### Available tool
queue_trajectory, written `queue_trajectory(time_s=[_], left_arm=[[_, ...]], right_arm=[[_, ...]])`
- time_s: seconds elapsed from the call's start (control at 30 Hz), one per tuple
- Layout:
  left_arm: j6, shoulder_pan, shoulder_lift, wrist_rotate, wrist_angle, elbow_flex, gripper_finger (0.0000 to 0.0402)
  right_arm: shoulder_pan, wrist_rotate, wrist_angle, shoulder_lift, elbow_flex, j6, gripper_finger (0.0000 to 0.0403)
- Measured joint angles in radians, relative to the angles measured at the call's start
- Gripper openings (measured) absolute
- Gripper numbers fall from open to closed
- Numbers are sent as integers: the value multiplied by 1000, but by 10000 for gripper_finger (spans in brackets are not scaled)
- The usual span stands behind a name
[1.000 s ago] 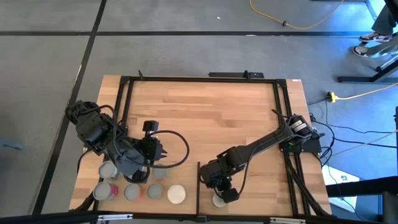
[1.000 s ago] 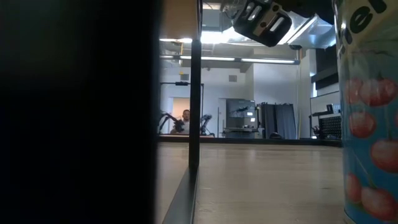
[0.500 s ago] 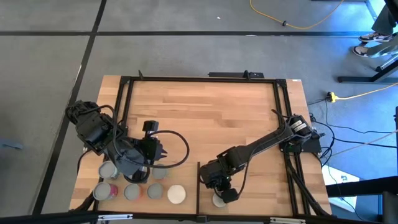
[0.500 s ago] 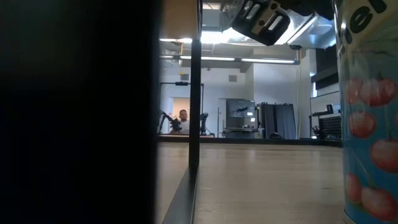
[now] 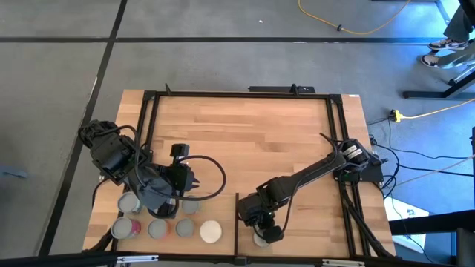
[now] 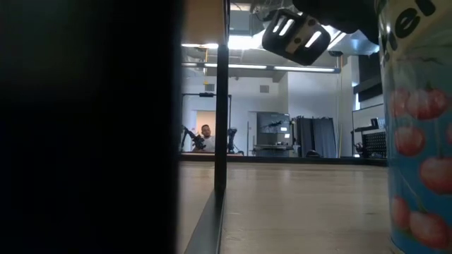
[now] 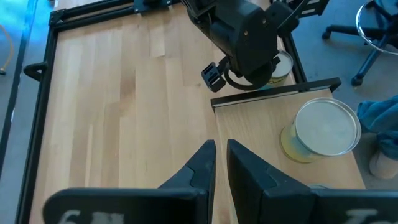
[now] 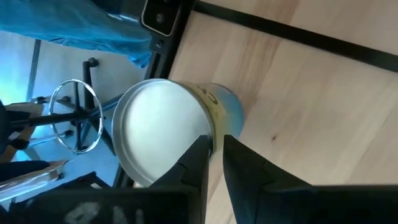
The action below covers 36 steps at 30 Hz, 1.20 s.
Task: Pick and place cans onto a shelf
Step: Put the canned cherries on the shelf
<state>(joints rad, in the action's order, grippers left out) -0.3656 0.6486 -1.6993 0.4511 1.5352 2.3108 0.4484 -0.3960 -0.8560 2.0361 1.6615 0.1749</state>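
Observation:
A can (image 8: 161, 130) with a white top and a blue and yellow label stands upright on the table (image 5: 245, 133), just right of the shelf's black edge (image 5: 236, 222). My right gripper (image 8: 212, 142) hangs slightly open above it, its tips at the can's top rim. In the low view this can (image 6: 417, 141) shows cherries on blue. Several more cans (image 5: 157, 230) stand upright on the shelf (image 7: 261, 130) at the near left, among them a white-topped one (image 7: 323, 127). My left gripper (image 7: 221, 149) is shut, holds nothing, and hovers high over the shelf's far part. My right gripper comes from above, slanting down, with its slightly open fingertips (image 8: 202, 144) at the rim (image 8: 208, 118) of the white-topped can. I cannot tell whether they touch it. The can stands upright on the table.
A thin black frame (image 5: 237, 94) runs around the tabletop, and its far half is bare wood. A black post (image 6: 221, 106) of the shelf rises near the low camera. Cables (image 5: 211, 174) loop off the left arm. A person sits far off in the room (image 6: 206, 134).
My right gripper has sunk a little toward the can below it, staying slightly open. The can has kept its place.

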Motion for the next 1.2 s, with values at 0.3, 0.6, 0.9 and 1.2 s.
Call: queue_trajectory(time_s=[0.3, 0.6, 0.9, 1.2], left_arm=[[0, 0, 0, 0, 0, 0, 33], [0, 0, 0, 0, 0, 0, 33], [1, 0, 0, 0, 0, 0, 33], [1, 12, 0, 0, 0, 0, 33]], right_arm=[[0, 9, 0, 0, 0, -15, 50], [0, 11, 14, 16, 3, -24, 23], [-6, -54, 52, 40, 5, -25, 3], [-19, 89, -63, 10, 1, -25, 2]])
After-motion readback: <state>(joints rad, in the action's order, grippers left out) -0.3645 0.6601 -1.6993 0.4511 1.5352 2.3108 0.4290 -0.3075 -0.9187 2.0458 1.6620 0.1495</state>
